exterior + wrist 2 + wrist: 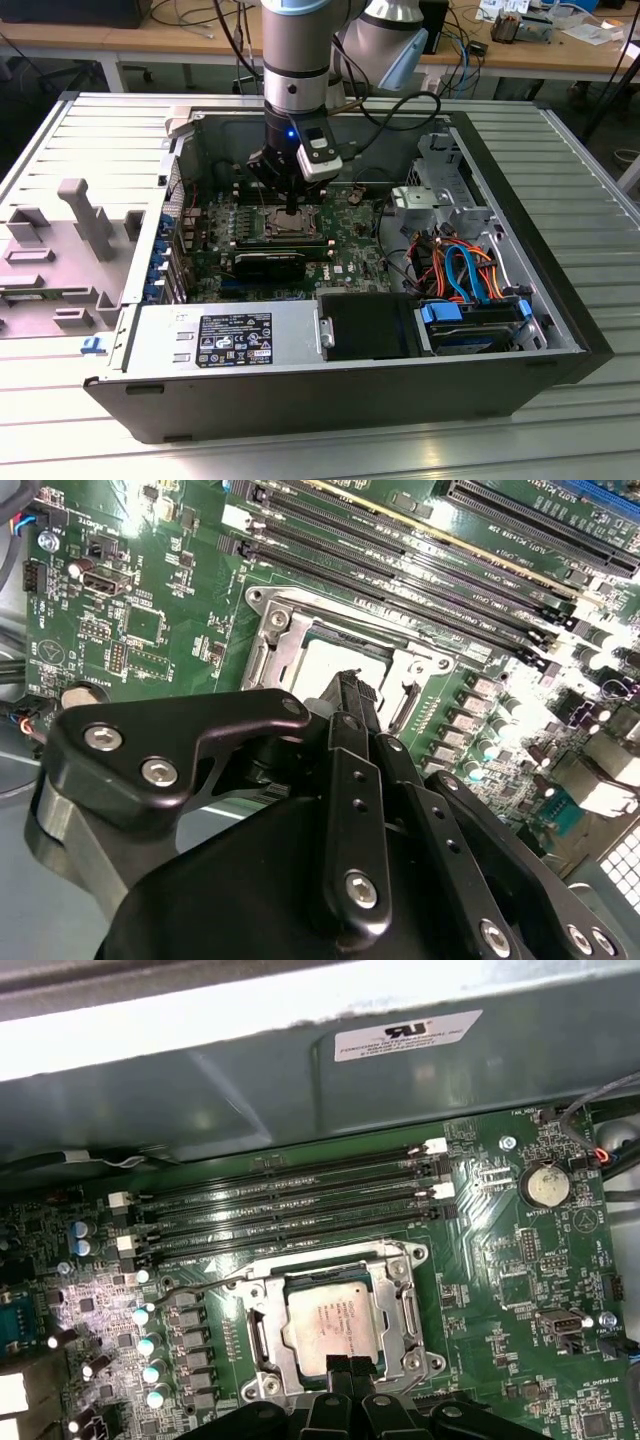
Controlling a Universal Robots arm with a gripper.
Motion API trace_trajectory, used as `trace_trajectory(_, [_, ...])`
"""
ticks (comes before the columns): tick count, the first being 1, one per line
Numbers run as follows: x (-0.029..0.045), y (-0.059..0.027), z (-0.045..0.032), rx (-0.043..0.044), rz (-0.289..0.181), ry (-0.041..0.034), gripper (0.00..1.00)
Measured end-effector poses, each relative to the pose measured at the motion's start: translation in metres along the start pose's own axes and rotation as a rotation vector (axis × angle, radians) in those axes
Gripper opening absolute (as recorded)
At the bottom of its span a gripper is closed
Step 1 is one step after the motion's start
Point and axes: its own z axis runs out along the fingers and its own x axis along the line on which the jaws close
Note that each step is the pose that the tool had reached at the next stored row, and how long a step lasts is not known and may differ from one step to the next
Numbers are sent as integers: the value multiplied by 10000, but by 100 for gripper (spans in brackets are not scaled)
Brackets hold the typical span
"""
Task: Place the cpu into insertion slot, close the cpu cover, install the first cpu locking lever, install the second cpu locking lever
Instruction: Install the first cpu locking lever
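Note:
The cpu (330, 1325) lies flat in the insertion slot (262, 1345) on the green motherboard, its dull silver top facing up. The cpu cover (400, 1305) lies down around it as a silver frame. A thin wire lever (200, 1286) runs along the socket's edge nearest the memory slots. My gripper (348, 1368) is shut with nothing between its fingers, and its tips sit at the cpu's edge. In the second wrist view the black fingers (350, 695) reach over the cpu (320, 660) and cover (275, 650). In the exterior view the gripper (291, 205) points down at the socket (290, 225) inside the open computer case.
Long black memory slots (290, 1205) lie just beyond the socket, with the case wall (300, 1070) behind them. A coin battery (545, 1185) sits on the board. The case holds a power supply (230, 340), a drive cage (430, 200) and orange and blue cables (465, 265).

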Motion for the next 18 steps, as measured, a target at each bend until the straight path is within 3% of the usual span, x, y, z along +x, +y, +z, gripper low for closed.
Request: trace_trajectory(18, [0, 0, 0, 0, -580, -26, 11])
